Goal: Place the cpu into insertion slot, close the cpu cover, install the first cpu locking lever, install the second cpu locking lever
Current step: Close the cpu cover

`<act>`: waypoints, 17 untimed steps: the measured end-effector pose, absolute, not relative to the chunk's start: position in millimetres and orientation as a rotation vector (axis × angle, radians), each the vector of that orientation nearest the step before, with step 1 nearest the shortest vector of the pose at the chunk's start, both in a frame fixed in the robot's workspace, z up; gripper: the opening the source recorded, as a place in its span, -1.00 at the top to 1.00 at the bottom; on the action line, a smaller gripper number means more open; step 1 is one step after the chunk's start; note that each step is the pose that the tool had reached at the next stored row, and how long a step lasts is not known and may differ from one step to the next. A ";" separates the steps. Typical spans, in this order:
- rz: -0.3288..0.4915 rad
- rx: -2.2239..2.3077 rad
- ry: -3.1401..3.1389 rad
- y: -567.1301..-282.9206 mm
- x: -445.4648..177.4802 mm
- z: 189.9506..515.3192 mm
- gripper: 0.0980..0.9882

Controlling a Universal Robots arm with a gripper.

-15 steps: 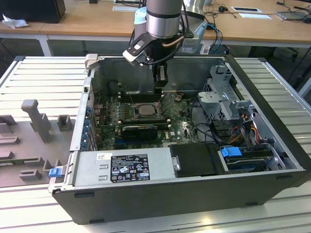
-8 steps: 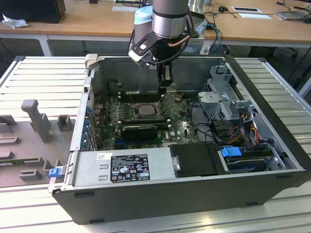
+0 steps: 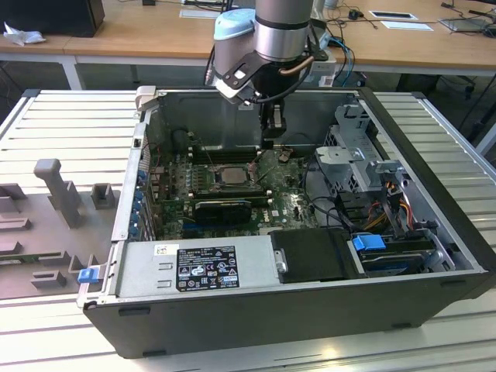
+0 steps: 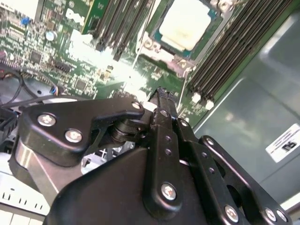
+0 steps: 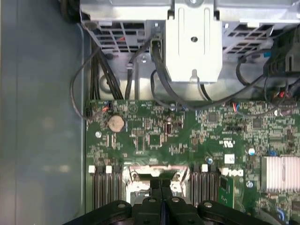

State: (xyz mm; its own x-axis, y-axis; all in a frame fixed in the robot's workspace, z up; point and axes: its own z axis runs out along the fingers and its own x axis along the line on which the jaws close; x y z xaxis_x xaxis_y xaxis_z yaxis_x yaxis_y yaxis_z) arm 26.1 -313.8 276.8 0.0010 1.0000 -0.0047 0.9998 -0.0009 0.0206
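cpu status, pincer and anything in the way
Pincer shut, empty, tips by the cpu cover edge. Cpu seated, cover down around it. Memory slots flank it, nothing over it.

The cpu has a pale silvery-white top with a thin green edge. It lies on a green motherboard speckled with small black and silver parts. The memory slots are black with white end clips. The end effector is matte black, dotted with silver screws. The arm is silver-grey with a light-blue cap. The computer case is dark grey, and its power supply is pale grey with a black label. The table is pale grey and ribbed in stripes.
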 end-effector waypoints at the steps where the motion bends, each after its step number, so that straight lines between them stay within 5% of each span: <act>1: 0.017 2.210 2.208 -313.8 27.1 276.7 0.98; 17: 0.017 2.208 2.209 -313.6 50.1 276.7 0.98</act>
State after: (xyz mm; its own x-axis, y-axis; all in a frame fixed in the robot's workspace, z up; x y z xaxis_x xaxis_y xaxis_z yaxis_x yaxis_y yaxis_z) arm 50.1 -313.6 276.7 -0.0006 1.0000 -0.0048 0.9998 0.0007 0.0205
